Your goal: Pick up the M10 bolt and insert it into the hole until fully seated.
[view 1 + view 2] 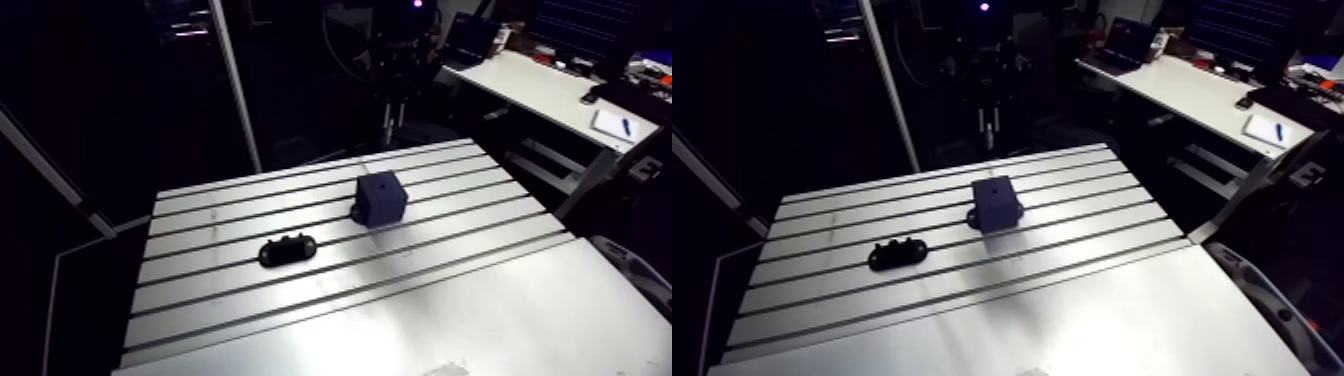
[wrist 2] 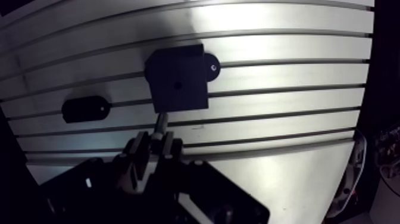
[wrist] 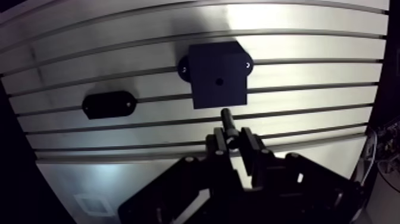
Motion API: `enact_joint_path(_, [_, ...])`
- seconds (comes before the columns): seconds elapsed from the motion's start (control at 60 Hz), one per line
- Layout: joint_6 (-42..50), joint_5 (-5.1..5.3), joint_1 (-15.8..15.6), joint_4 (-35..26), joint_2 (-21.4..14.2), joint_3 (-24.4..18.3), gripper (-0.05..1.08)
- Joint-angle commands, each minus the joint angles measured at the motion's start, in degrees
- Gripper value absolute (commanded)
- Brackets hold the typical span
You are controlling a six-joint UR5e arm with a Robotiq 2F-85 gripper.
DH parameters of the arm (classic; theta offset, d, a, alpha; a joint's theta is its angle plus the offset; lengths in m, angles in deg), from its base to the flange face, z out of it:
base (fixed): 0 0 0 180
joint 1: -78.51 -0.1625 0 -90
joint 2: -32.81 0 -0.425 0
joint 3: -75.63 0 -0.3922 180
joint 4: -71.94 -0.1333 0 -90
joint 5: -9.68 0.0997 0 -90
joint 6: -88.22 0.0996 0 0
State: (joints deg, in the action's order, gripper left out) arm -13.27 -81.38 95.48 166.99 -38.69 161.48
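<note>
- Arm view: a dark block (image 1: 382, 198) stands on its flanged foot near the middle of the slotted aluminium table (image 1: 450, 300). An oval black holder (image 1: 287, 249) lies flat on the table, apart from the block and nearer the camera. Neither the M10 bolt nor the block's hole can be made out here.
- Wrist view: the gripper (image 3: 232, 140) is clamped on the M10 bolt (image 3: 228, 122). Its two fingers (image 3: 215, 146) press the bolt from either side. The shank sticks out ahead of the fingertips, towards the block.
- Wrist view: the hole (image 3: 219, 81) shows as a small dark spot in the middle of the block's upward face. The bolt's tip looks just short of the block's near edge and roughly in line with the hole. It is not yet in the hole. How high the tip rides above the block cannot be told.
- Wrist view: the oval holder sits well off to the side of the block, and nothing can be seen in it.
- Handling, as a judgement: a steel bolt is stiff and dense for its size, so it will not bend or crush. Its hard, rounded shank can slip or pivot between the pads if it catches on the rim of the hole.
- Where to hold, as a judgement: the head end is the right place, leaving the shank free to enter. The present grip looks like that, though the head itself is hidden between the fingers.
</note>
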Motion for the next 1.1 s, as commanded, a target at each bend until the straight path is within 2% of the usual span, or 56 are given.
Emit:
enact_joint_path(0.017, [0.02, -0.2, 0.0, 0.0, 0.45, 0.06, 1.08])
enact_joint_path(1.0, [0.44, -0.13, 0.44, 0.79, 0.89, 2.59, 1.08])
enact_joint_path(1.1, [0.3, -0.13, 0.45, 3.51, 0.8, 3.37, 1.08])
